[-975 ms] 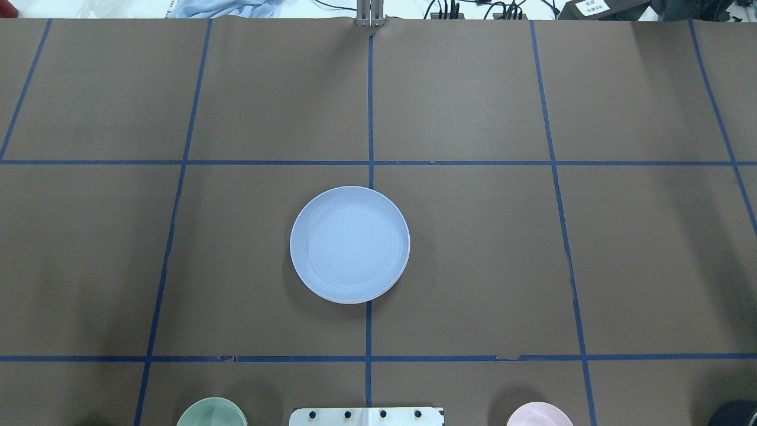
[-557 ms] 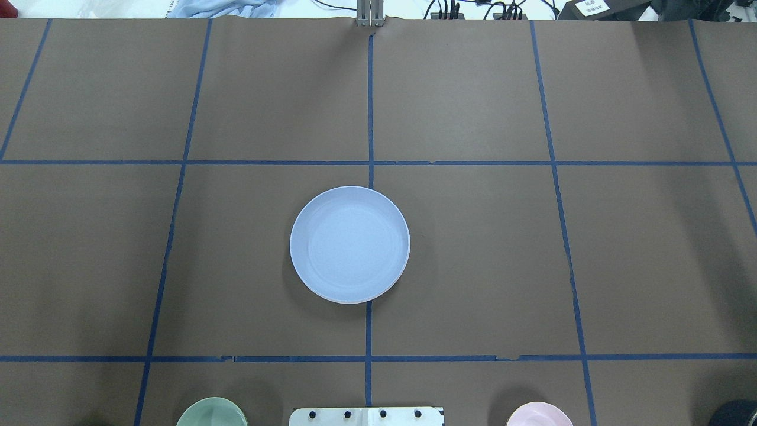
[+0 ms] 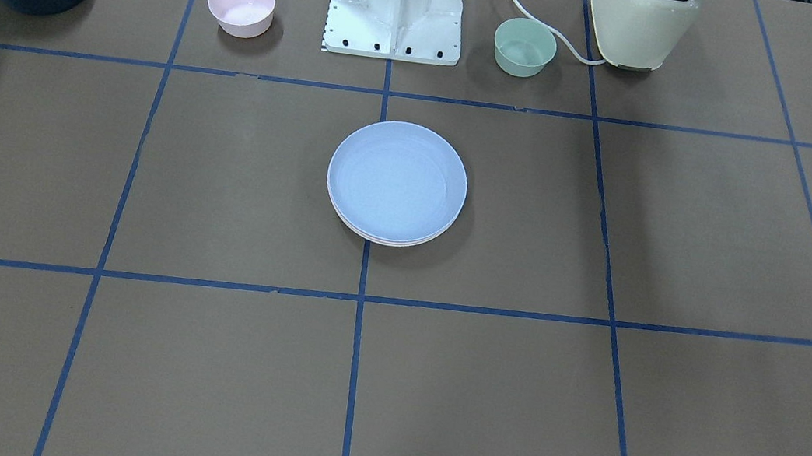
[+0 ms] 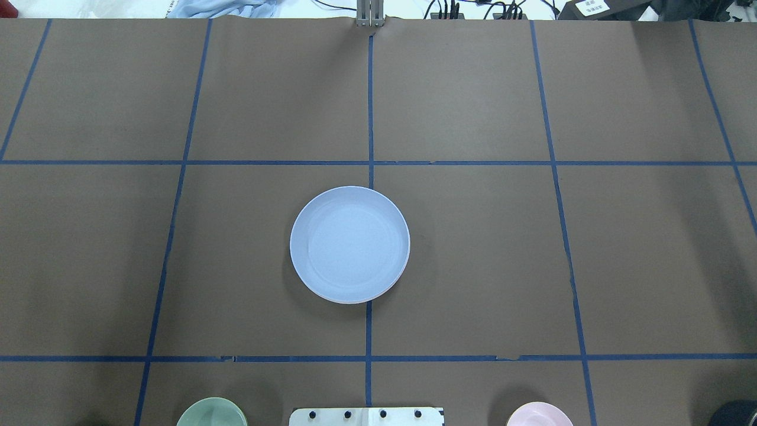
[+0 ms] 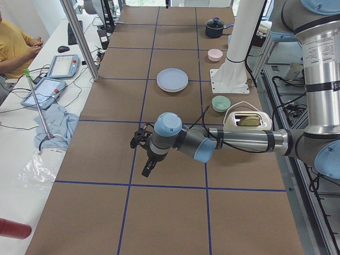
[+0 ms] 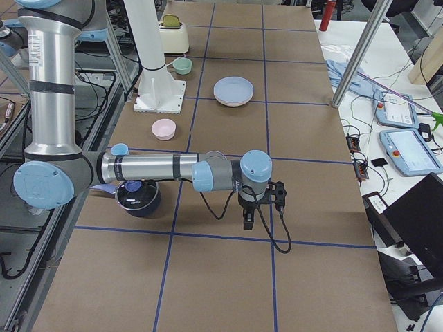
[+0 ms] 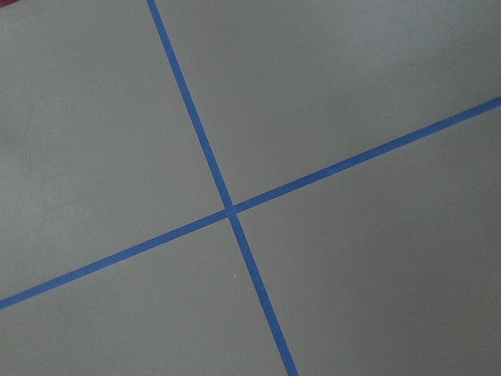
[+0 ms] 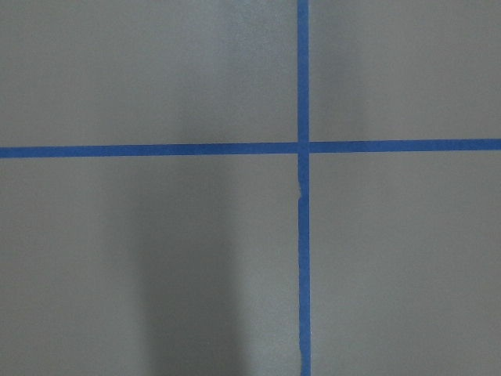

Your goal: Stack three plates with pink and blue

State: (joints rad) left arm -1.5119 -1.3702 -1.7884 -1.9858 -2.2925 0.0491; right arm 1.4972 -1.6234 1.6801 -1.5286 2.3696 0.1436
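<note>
Nothing has moved since a second ago: seen from above, the plates sit in just the same spot on the brown paper-covered worktop (image 4: 473, 248) with its blue tape lines, and no arm has come into that view. Far out on the robot's left, the left claw (image 5: 145, 172) hangs over the worktop, well apart from the plates, and points down at a cross of blue tape. It shows only in a side view, so I cannot tell if its fingers are apart or together, but no plate is in it. Next comes the small deep mint-green bowl (image 4: 211, 413), alone near the robot's white base. In the middle lies the round flat light blue plate (image 4: 349, 244), right on the middle tape line. It is the top of a pile. In the view that faces the robot, the thin pale rims (image 3: 387, 240) of the plates under it peek out along the front edge. One rim looks a little pink, but they are too thin to be sure of. After that comes the small deep pink bowl (image 4: 539, 415), also alone by the base. Far out on the right, the right claw (image 6: 248, 223) hangs over another tape cross with no plate in it, and again I cannot tell if it is apart or together. With the pile neat and quiet and both arms away from it, I think the stacking is done.
</note>
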